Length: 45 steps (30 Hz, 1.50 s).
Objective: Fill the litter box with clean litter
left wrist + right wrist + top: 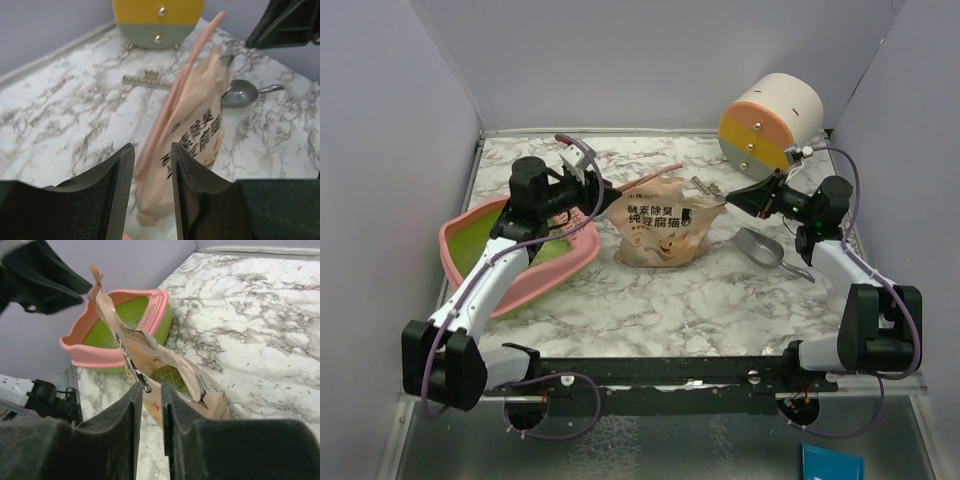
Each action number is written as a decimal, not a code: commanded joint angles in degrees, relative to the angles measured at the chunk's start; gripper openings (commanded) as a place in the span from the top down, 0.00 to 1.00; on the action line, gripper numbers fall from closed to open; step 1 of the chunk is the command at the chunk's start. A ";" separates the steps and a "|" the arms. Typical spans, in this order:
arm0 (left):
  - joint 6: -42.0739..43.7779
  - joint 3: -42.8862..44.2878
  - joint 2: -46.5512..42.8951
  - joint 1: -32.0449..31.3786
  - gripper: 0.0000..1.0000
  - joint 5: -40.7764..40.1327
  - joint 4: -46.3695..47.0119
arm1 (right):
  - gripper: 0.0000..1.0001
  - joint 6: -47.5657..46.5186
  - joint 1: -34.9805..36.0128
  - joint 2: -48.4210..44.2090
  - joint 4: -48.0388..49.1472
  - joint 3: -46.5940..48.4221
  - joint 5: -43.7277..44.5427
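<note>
A marble-patterned table (pixel 720 300) sits between pale lavender walls. From the top external view, the litter box (pixel 560 275), pink outside and yellow-green inside, lies at the table's left, partly under the left arm. The tan litter pouch (pixel 660 230) stands upright at mid-table, just right of the box. The left gripper (pixel 600 188) is at the pouch's upper left corner and the right gripper (pixel 725 200) at its upper right corner. A grey metal scoop (pixel 760 245) lies right of the pouch, and the round drawer unit (pixel 770 122) stands in the far right corner.

In the left wrist view, the left gripper (pixel 151 150) has its fingers (pixel 120 190) clearly apart. The pouch (pixel 195 135) shows edge-on through the gap, its pink top strip slanting upward. Beyond lie a small toothed strip (pixel 147 80), the scoop (pixel 240 93) and the drawer unit (pixel 157 20).

In the right wrist view, the right gripper (pixel 151 390) shows only a narrow slit between its fingers (pixel 125 430). The pouch's (pixel 135 347) rim sits in that slit, but I cannot tell whether the pads press on it. The pouch mouth gapes, showing the clean litter (pixel 170 375) as greenish granules inside. The litter box (pixel 85 351) lies just behind the pouch.
</note>
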 commanded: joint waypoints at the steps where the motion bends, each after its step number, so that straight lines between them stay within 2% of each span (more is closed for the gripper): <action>1: 6.74 3.47 -4.85 -6.42 0.60 -5.68 1.06 | 0.73 -8.54 0.65 -2.61 -12.14 -0.51 3.24; 4: 15.14 6.12 -4.83 -14.32 0.56 -8.78 -4.34 | 0.71 -9.62 0.65 -2.93 -15.06 -0.25 4.61; 9: 27.42 8.09 -1.26 -25.08 0.56 -19.72 -10.14 | 0.78 -13.34 0.74 -3.09 -20.49 0.76 6.94; 18: 36.49 11.21 7.62 -25.27 0.60 -36.67 -1.93 | 0.81 -15.84 0.74 -3.95 -23.31 1.62 6.29; 24: 37.82 12.59 11.02 -25.30 0.60 -38.63 3.04 | 0.83 -15.35 0.74 -2.77 -22.78 1.78 4.68; 28: 37.92 14.26 12.90 -25.31 0.60 -38.38 3.15 | 0.80 -14.89 0.74 -0.98 -21.78 1.73 3.07; 33: 38.11 17.75 17.18 -24.96 0.63 -34.65 -3.20 | 0.77 -13.64 0.74 -0.90 -19.92 1.40 1.82; 39: 35.69 13.69 17.35 -24.87 0.66 -32.17 -3.83 | 0.76 -14.52 0.74 -2.18 -21.05 1.74 2.34; 45: 35.02 12.21 17.39 -24.87 0.69 -28.32 -8.26 | 0.65 -13.37 0.74 -2.29 -19.88 1.76 1.24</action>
